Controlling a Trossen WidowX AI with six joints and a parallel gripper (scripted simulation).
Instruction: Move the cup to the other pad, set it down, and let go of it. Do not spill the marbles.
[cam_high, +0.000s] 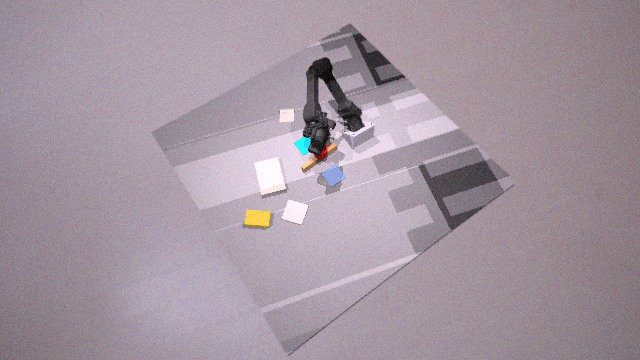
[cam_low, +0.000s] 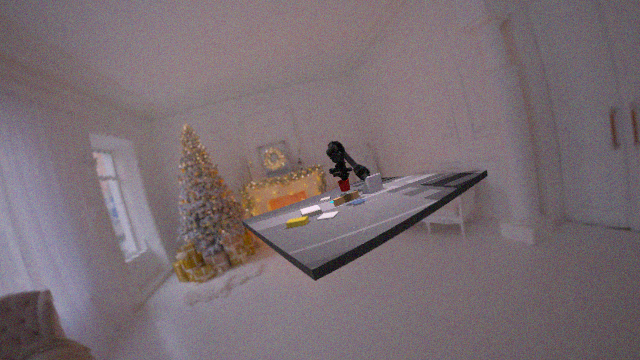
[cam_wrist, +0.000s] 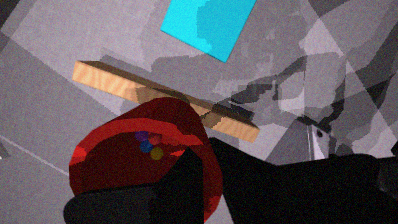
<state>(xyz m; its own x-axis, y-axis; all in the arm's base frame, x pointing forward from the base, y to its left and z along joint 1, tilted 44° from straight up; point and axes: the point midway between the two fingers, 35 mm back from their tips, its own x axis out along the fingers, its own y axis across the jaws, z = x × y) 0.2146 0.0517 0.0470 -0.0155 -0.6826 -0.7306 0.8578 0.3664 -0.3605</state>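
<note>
The red cup (cam_high: 321, 154) (cam_low: 344, 186) (cam_wrist: 165, 107) is held off the table, over the wooden bar between the two pads. My gripper (cam_high: 318, 147) (cam_low: 343, 179) (cam_wrist: 203, 144) is shut on the cup's wall, with one finger inside the rim. Several small marbles (cam_wrist: 146, 146) lie inside the cup. The cyan pad (cam_high: 302, 145) (cam_low: 332, 202) (cam_wrist: 210, 25) lies beyond the bar in the wrist view, partly hidden by the arm in the top view. The blue pad (cam_high: 333, 175) (cam_low: 357, 202) lies on the bar's other side, out of the wrist view.
The wooden bar (cam_high: 311, 164) (cam_low: 346, 199) (cam_wrist: 110, 86) stands between the pads. A pale box (cam_high: 361, 135) (cam_low: 373, 183) stands by the arm's base. A white block (cam_high: 270, 175), a yellow block (cam_high: 257, 218) (cam_low: 297, 221), a white square (cam_high: 295, 212) and a cream square (cam_high: 286, 115) lie about.
</note>
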